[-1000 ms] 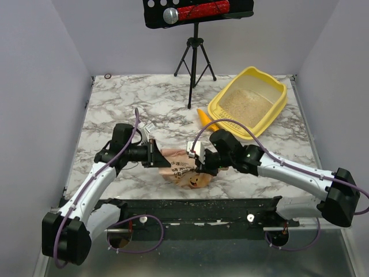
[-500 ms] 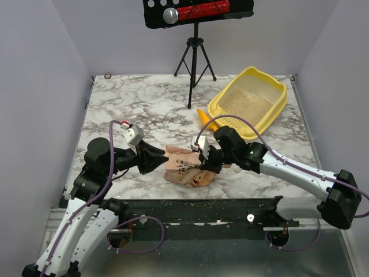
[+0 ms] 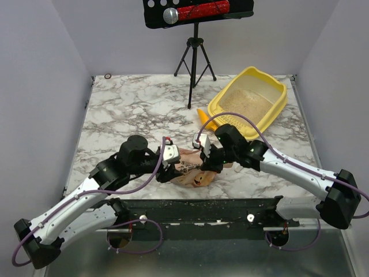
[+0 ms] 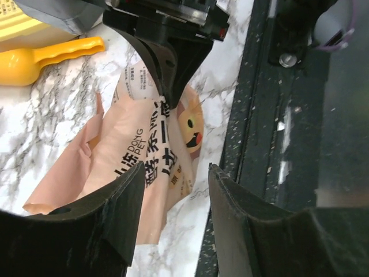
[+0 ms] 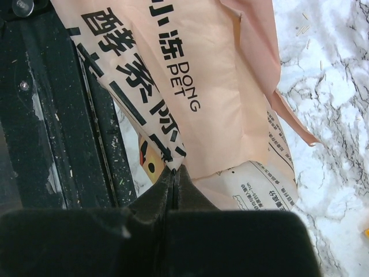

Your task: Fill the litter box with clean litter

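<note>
Litter box (image 3: 275, 108) is sitting at the far right corner of the marble table (image 3: 132, 109), well apart from both my grippers. Clean litter (image 3: 239, 104) is lying across its floor (thinly, and not covering all of it, as far as I can judge). The yellow scoop (image 3: 203, 118) is resting just beside the box's near-left side.

I am working on the paper bag (image 3: 193, 172), which is lying crumpled near the front edge of the table. My right gripper (image 5: 174, 176) is pinching a fold of the bag, fingers pressed together on the paper. My left gripper (image 4: 173, 184) is hovering with its fingers spread and one end of the bag showing between them; I cannot tell whether either finger is touching paper.

I am judging this as the step of getting a two-handed hold on the bag before carrying it to the box. The next move is calling for the left fingers to close squarely on a fold, then for both arms to lift together with the bag's mouth kept up until it is over the tray.
</note>
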`<state>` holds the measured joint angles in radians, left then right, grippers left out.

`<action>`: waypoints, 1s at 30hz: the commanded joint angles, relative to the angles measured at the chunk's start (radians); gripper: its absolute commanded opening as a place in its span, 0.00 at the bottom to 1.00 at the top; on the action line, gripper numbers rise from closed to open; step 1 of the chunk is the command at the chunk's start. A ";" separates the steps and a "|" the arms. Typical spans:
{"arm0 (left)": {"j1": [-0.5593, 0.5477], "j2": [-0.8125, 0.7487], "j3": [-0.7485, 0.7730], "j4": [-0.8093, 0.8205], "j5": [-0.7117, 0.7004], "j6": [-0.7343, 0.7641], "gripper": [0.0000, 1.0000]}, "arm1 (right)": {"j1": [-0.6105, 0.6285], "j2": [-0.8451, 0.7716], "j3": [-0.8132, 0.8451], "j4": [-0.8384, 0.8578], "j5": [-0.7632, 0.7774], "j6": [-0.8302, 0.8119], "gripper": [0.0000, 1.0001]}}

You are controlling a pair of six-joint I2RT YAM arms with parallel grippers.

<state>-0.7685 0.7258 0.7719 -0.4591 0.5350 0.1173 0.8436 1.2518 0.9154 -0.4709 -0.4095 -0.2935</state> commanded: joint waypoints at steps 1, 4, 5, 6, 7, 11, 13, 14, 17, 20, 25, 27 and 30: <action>-0.072 0.043 -0.009 0.025 -0.171 0.139 0.56 | -0.014 0.018 -0.001 -0.095 0.060 0.017 0.00; -0.092 0.073 -0.014 0.033 -0.207 0.159 0.57 | -0.014 0.021 0.000 -0.091 0.057 0.019 0.00; -0.098 0.086 -0.014 0.034 -0.213 0.162 0.58 | -0.014 0.020 0.003 -0.091 0.060 0.020 0.00; -0.104 0.096 -0.016 0.037 -0.220 0.163 0.58 | -0.014 0.021 0.002 -0.091 0.058 0.020 0.00; -0.109 0.113 -0.017 0.040 -0.228 0.166 0.58 | -0.014 0.021 0.003 -0.089 0.055 0.019 0.00; -0.135 0.172 -0.025 0.037 -0.240 0.170 0.59 | -0.015 0.021 0.005 -0.080 0.046 0.022 0.01; -0.146 0.182 -0.029 0.028 -0.250 0.171 0.59 | -0.017 0.021 0.008 -0.081 0.054 0.022 0.00; -0.147 0.184 -0.031 0.022 -0.250 0.171 0.59 | -0.020 0.021 0.005 -0.080 0.054 0.024 0.00; -0.152 0.182 -0.036 0.004 -0.263 0.173 0.55 | -0.023 0.017 0.007 -0.080 0.060 0.025 0.00; -0.160 0.204 -0.033 -0.012 -0.306 0.188 0.38 | -0.024 0.005 0.007 -0.084 0.064 0.028 0.00; -0.169 0.227 -0.036 -0.006 -0.476 0.219 0.00 | -0.026 -0.029 -0.012 -0.101 0.074 0.019 0.00; -0.167 0.196 -0.063 0.013 -0.553 0.217 0.00 | -0.026 -0.038 -0.021 -0.106 0.086 0.014 0.00; -0.166 0.097 -0.101 0.013 -0.656 0.220 0.00 | -0.029 -0.057 -0.055 -0.115 0.089 -0.013 0.00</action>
<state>-0.9443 0.9279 0.7307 -0.4156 0.1375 0.3084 0.8299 1.2350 0.9104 -0.4690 -0.3843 -0.2703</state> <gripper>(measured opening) 0.010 0.011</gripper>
